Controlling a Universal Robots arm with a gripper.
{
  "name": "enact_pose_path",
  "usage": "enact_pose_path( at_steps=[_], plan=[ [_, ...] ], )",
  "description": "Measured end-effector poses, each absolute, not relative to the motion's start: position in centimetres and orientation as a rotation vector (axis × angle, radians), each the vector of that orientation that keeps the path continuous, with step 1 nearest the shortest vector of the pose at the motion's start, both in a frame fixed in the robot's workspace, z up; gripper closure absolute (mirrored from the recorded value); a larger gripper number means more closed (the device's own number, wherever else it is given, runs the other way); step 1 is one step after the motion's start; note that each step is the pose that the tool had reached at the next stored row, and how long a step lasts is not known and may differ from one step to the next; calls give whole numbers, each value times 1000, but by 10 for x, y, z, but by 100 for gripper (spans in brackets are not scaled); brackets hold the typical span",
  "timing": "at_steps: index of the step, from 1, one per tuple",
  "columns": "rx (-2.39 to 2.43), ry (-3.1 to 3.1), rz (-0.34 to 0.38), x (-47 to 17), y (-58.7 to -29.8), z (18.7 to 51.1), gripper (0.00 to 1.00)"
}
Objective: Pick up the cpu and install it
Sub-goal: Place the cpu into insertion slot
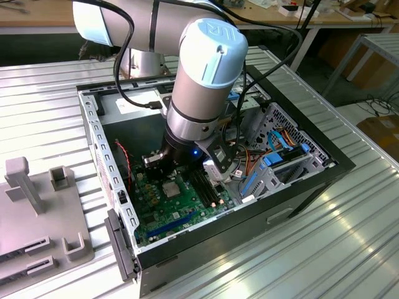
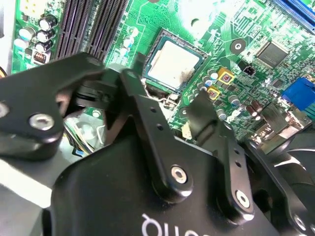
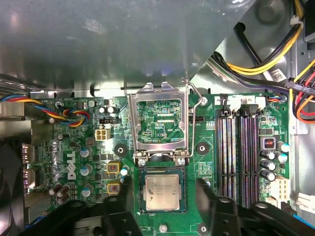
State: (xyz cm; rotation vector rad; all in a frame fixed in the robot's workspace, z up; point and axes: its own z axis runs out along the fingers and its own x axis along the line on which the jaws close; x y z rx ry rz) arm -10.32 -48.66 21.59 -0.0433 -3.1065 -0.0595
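— The cpu (image 3: 161, 191): found anywhere?

— Yes. Lies flat in the black socket (image 3: 139, 194) on the green motherboard (image 3: 206, 167), in both wrist views. Looks thin and square, with a plain silver-grey metal top, matt and faintly smudged.

— Clamped down?

— No. Sits uncovered, just beside a load frame (image 3: 133, 123) tipped up on its hinge. Bright stamped steel, that, shaped as a hollow square, with circuit board showing through the window. Next to it, a bent wire lever (image 3: 196, 92), likewise raised.

— And the gripper (image 3: 162, 187)?

— Hangs over the socket, spread wide, gripping nothing. Puts one black finger (image 3: 124, 191) on each side of the cpu, clear of its edges in the first wrist view. Shows flat matt-black links in the second wrist view, joined by round steel pivot pins (image 2: 178, 173). Impossible to judge the height above the board.

— Anything else nearby?

— Long black memory slots (image 3: 238, 152) near the socket, small cylindrical capacitors (image 3: 268, 164), and bundled yellow, black and red cables (image 3: 266, 59).

— From the exterior view?

— Reaches down into an open black computer case (image 1: 299, 187) on a ribbed, shiny metal table (image 1: 349, 237). Hangs from a silvery cylindrical arm (image 1: 199, 81) with a pale blue cap.
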Motion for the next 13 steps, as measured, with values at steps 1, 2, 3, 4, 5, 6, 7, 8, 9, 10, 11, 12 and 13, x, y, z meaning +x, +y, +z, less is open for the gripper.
enact_pose_path(
  at_steps=[1,2,3,4,5,6,7,8,9,10,11,12,13],
  plan=[
    [-43,-3106,-60,-103,-487,216,44],
    [-43,-3107,-60,-103,-487,216,50],
    [-43,-3106,-60,-103,-487,216,56],
    [-43,-3106,-59,-103,-487,216,56],
    [-43,-3106,-60,-103,-487,216,62],
    [-43,-3106,-60,-103,-487,216,68],
    [-43,-3106,-60,-103,-487,216,74],
    [-43,-3106,-59,-103,-487,216,80],
    [-43,-3106,-60,-103,-487,216,80],
    [-43,-3106,-60,-103,-487,216,86],
    [-43,-3106,-59,-103,-487,216,89],
    [-43,-3106,-59,-103,-487,216,89],
    [-43,-3106,-60,-103,-487,216,89]
  ],
)
